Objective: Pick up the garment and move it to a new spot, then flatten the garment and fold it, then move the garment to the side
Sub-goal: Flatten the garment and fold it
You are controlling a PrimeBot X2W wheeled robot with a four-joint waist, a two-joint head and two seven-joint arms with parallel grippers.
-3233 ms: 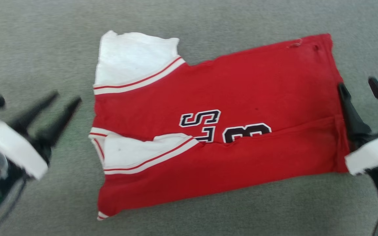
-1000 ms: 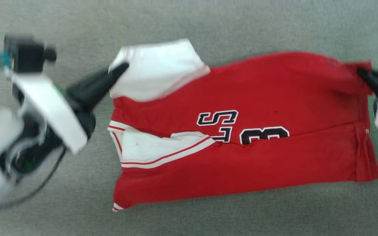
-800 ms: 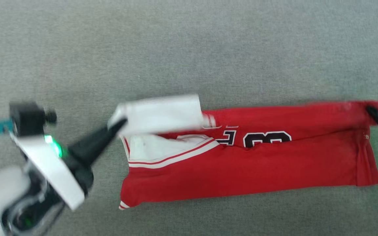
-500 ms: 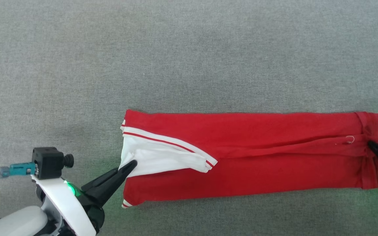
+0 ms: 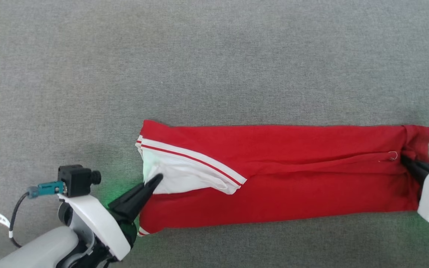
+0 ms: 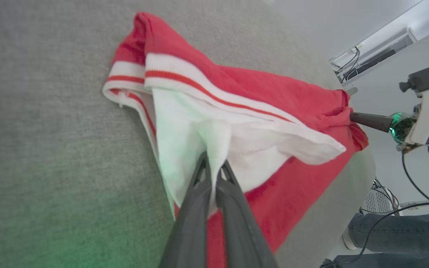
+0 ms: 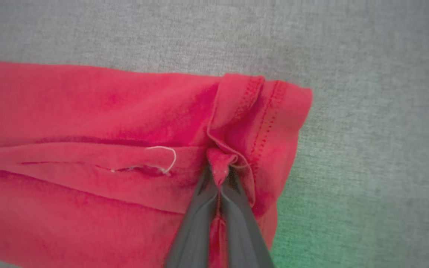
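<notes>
Garment [image 5: 292, 186] is down flat on the grey fabric-covered table [image 5: 199, 56], folded lengthwise into one long red band running left to right across the robot's front. White sleeve [image 5: 184, 176] with its red-striped trim [image 5: 199, 163] sits on top at the band's left end, and the stitched hem [image 7: 270, 111] is at the right end. In the left wrist view the hem end lies close to a table edge. Left gripper [image 5: 155, 180] is closed, tips pinching the loose white sleeve fabric [image 6: 214, 149]; cloth is visibly caught between the fingers [image 6: 196, 208]. Right gripper [image 5: 406, 160] is closed too, clamped on a small bunched fold of red cloth [image 7: 220, 160] just inside the hem, and the fabric puckers toward its tips [image 7: 218, 175]. A loose white thread [image 7: 166, 160] lies on the red just beside that pinch. Green glow from the gripper lights falls on the table near both ends. A person's denim-clad leg [image 6: 385, 230] and some black cables [image 6: 415, 186] show beyond the table edge.
</notes>
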